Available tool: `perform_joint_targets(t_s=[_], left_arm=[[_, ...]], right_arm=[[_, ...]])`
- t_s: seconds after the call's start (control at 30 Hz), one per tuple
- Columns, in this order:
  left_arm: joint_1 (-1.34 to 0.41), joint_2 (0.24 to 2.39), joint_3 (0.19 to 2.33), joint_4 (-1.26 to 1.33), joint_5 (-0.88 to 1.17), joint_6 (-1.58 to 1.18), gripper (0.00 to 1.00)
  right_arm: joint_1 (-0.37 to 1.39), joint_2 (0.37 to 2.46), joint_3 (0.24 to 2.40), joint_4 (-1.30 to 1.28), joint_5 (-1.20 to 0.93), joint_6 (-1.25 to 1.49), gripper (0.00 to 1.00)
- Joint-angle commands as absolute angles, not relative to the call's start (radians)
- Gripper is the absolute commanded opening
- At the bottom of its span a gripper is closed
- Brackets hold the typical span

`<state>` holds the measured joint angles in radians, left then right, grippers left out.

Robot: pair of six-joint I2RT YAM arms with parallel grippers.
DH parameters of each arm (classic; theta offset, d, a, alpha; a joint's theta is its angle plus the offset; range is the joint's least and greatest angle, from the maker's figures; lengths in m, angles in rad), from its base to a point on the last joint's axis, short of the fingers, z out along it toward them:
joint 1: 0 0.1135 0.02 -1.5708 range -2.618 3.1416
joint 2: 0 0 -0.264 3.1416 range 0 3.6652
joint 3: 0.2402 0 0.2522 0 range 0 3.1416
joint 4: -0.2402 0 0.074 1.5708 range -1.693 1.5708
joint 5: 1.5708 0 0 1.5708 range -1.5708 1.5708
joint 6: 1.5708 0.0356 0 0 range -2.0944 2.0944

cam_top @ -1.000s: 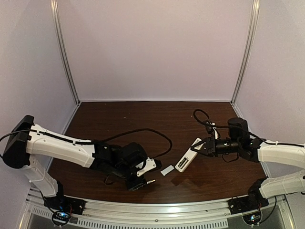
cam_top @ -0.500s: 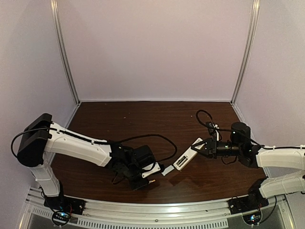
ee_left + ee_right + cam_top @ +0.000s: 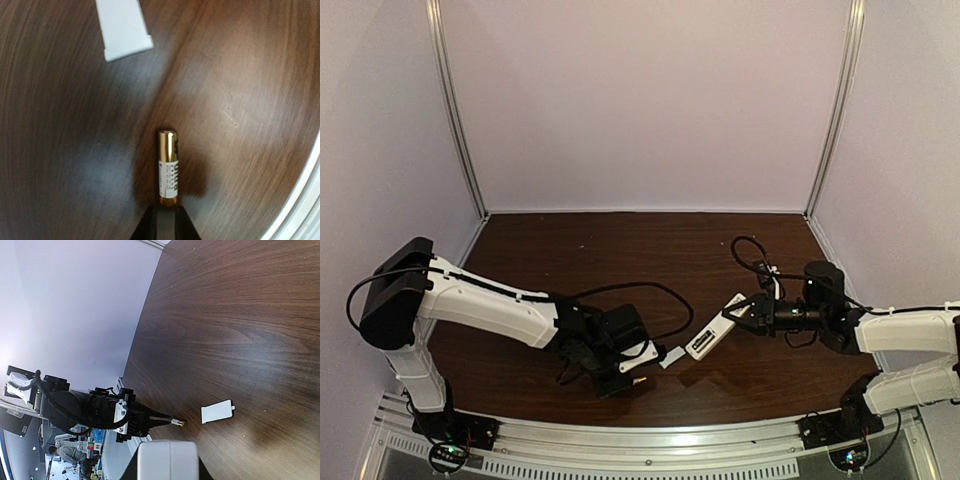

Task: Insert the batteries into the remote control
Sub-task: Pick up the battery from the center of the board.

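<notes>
Dark brown wood-grain table (image 3: 570, 250). Left gripper (image 3: 632, 379) sits low near the middle of the front edge, its fingertips (image 3: 162, 220) pinched together on one end of the battery (image 3: 167, 167). The battery has gold ends and a white printed label and sticks straight out from the tips; I cannot tell whether it touches the wood. Right gripper (image 3: 745, 312), right of the table's centre, is clamped on the far end of the remote control (image 3: 712, 335), which slants down toward the front edge. A small flat white cover piece (image 3: 671, 356) lies on the table between battery and remote, just beside the remote's free end. Only one battery is visible outside the remote.
</notes>
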<state>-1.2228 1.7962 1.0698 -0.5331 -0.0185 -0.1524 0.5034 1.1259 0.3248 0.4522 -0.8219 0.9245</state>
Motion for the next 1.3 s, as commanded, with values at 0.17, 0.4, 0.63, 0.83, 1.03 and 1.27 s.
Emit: perform_joint_targets(t_s=[0.17, 0.4, 0.63, 0.83, 1.03, 1.27], left_arm=[[-1.21, 1.784, 1.092, -0.513, 0.066, -0.12, 0.4], [-1.21, 1.828, 1.126, -0.474, 0.044, -0.092, 0.36], [-1.207, 1.87, 1.132, -0.476, 0.029, -0.084, 0.24], [-1.206, 1.861, 1.133, -0.494, 0.017, -0.094, 0.05], [-1.207, 1.733, 1.164, -0.509, 0.042, -0.145, 0.0], [-1.207, 1.73, 1.324, -0.556, 0.053, -0.201, 0.0]], right_arm=[[0.488, 1.142, 0.317, 0.501, -0.815, 0.93, 0.0], [0.484, 1.155, 0.318, 0.507, -0.822, 0.928, 0.0], [0.479, 1.148, 0.322, 0.487, -0.827, 0.919, 0.0], [0.477, 1.163, 0.305, 0.54, -0.825, 0.942, 0.0], [0.492, 1.201, 0.28, 0.647, -0.813, 0.999, 0.0], [0.542, 1.253, 0.279, 0.744, -0.787, 1.044, 0.0]])
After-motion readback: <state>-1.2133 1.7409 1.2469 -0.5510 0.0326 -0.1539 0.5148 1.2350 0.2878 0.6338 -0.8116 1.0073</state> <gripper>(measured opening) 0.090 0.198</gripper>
